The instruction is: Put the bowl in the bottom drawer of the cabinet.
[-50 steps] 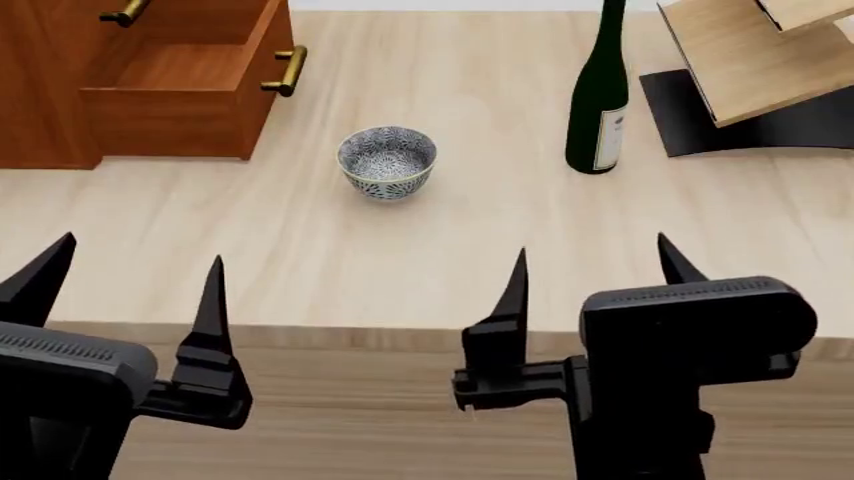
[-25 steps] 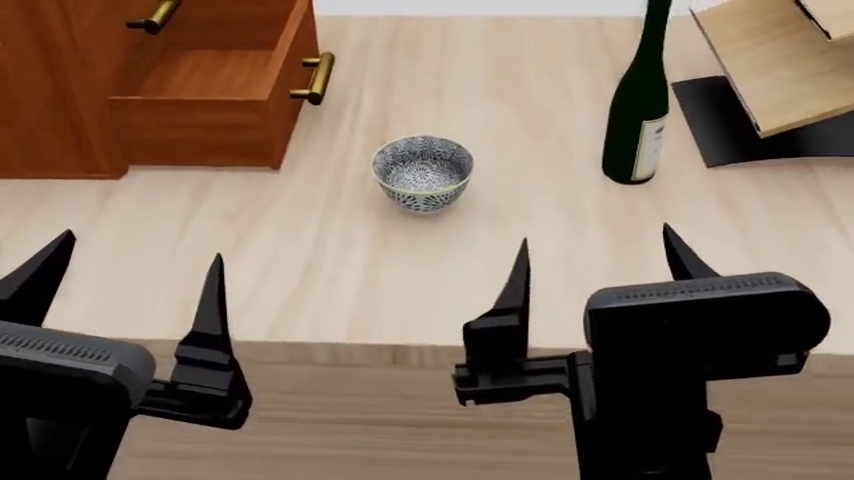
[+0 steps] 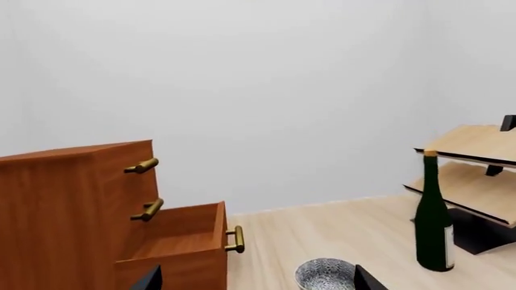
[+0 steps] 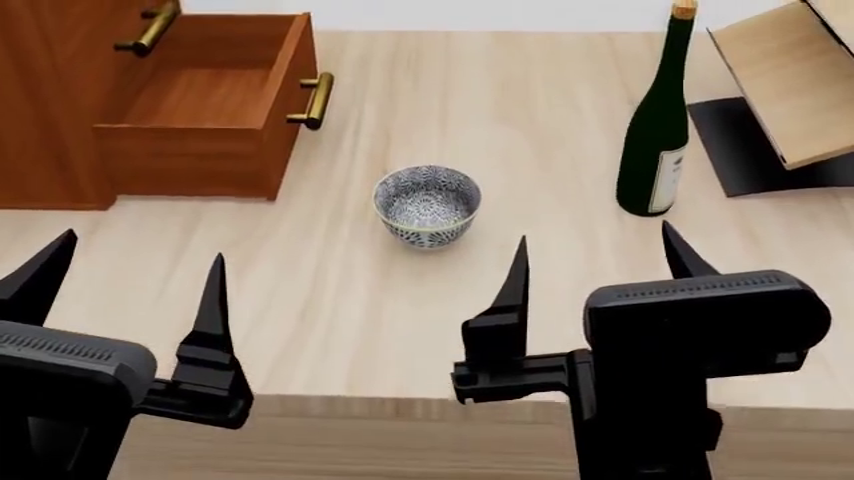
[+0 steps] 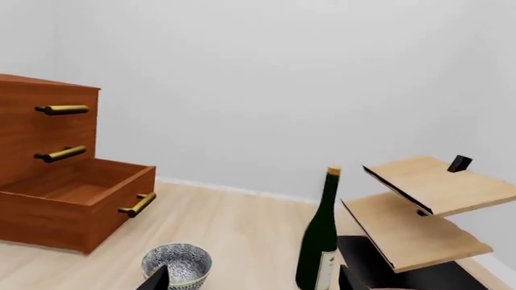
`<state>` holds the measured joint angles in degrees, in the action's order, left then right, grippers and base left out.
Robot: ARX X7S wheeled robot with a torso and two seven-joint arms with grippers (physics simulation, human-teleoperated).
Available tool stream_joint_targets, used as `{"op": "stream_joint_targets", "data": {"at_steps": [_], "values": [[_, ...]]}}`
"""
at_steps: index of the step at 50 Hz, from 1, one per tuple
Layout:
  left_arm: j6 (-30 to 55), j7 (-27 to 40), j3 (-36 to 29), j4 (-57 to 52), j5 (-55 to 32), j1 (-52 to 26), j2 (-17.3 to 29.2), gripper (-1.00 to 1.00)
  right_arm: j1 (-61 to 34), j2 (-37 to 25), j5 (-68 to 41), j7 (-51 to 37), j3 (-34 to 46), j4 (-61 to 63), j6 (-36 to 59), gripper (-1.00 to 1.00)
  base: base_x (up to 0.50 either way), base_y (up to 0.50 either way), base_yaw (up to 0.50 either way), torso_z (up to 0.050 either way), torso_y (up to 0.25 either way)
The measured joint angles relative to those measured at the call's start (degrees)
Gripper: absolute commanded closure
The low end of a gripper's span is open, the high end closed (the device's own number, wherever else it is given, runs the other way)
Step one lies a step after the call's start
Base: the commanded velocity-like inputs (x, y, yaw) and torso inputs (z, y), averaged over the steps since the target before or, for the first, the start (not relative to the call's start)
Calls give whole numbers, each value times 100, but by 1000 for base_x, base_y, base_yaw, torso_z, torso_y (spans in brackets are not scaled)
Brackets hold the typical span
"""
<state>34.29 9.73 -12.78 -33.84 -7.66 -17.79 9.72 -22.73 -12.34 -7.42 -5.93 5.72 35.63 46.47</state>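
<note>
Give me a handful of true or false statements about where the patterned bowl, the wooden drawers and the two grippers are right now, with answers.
1. The small blue-grey patterned ceramic bowl stands on the pale wooden table. True.
2. The bottom drawer of the reddish-brown wooden cabinet is shut. False: it is pulled out and open.
3. The left gripper holds the bowl. False: it is open and empty.
4. A dark green glass bottle stands upright on the table. True.
5. The right gripper is open. True.
6. The bowl is inside the drawer. False: it sits on the table outside it.
</note>
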Motion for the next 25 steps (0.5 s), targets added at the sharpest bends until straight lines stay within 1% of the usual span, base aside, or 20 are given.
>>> {"op": "stream_joint_targets", "data": {"at_steps": [25], "values": [[2, 102, -45, -14, -100, -40, 43, -100, 1, -68, -78, -61, 1, 45, 4, -100, 208, 19, 0, 0, 0]]}}
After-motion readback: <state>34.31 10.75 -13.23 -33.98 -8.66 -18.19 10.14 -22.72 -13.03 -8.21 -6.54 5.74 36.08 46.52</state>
